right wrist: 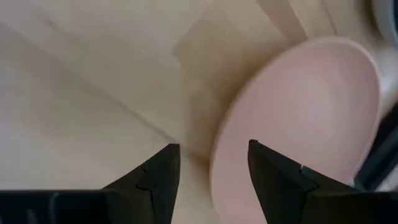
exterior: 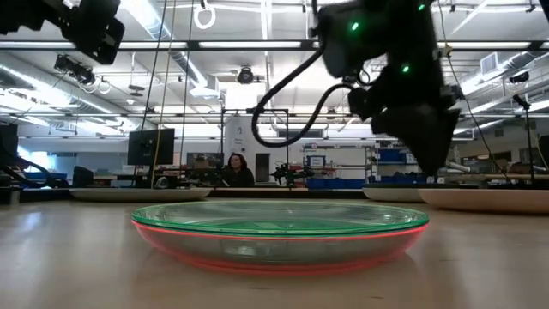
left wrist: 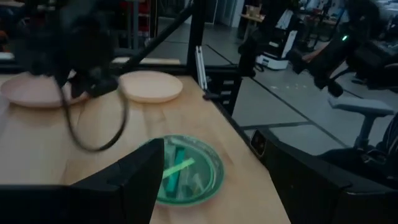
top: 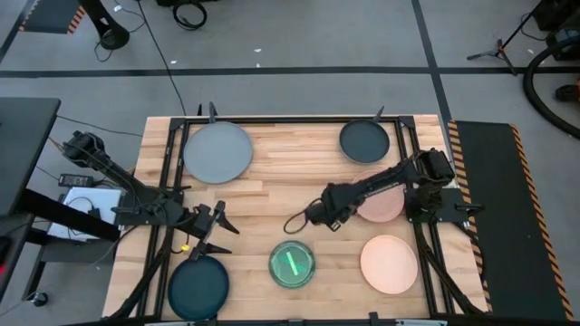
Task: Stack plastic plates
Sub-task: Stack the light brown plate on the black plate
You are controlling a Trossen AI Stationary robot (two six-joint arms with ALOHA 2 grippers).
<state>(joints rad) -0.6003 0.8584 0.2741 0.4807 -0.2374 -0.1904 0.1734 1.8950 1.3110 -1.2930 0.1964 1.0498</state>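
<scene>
Wooden desk (top: 272, 195) mid-frame: right gripper (right wrist: 208, 163) jaws wide, empty, hovering over pink plate (right wrist: 298, 118) edge; left gripper (top: 217, 220) can't tell

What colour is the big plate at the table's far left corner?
Grey: the big plate shows best in the high view.

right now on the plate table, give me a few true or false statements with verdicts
1. The right gripper holds a plate. False: its fingers are open and empty, beside the rim of a pink plate.
2. The large grey plate lies at a far corner of the table. True.
3. The translucent green plate is stacked on the dark teal plate. False: they lie apart; the green one sits over a red plate.
4. The left gripper is near the dark teal plate. True.
5. The peach plate lies by the near edge. True.
</scene>
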